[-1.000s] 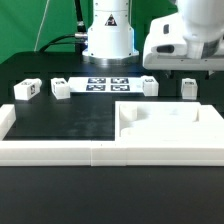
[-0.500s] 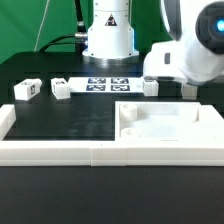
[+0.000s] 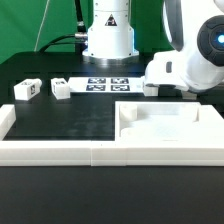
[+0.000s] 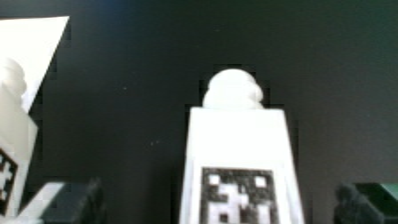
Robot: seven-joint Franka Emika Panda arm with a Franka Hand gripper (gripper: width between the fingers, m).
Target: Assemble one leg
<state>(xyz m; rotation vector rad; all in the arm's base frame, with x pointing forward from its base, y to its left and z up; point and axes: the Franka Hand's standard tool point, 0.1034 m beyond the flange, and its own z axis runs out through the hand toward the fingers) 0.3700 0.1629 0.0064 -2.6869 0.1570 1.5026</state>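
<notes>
In the wrist view a small white leg (image 4: 237, 150) with a black-and-white tag stands between my two dark fingertips (image 4: 63, 205), with a gap on each side. My gripper (image 4: 217, 208) is open around it. In the exterior view my gripper (image 3: 186, 90) has come down at the exterior view's right and hides that leg. Three other legs stand on the black table, two at the exterior view's left (image 3: 25, 89) (image 3: 62, 89) and one (image 3: 150, 85) just beside my hand. The large white square panel (image 3: 165, 125) lies in front of my gripper.
The marker board (image 3: 105, 83) lies in front of the robot base (image 3: 108, 35). A low white fence (image 3: 60, 150) runs along the front of the table. Another white part with a tag (image 4: 25, 100) shows at the edge of the wrist view.
My hand has come down over the rightmost leg, which now is hidden behind it. The other legs and the panel have not moved.
</notes>
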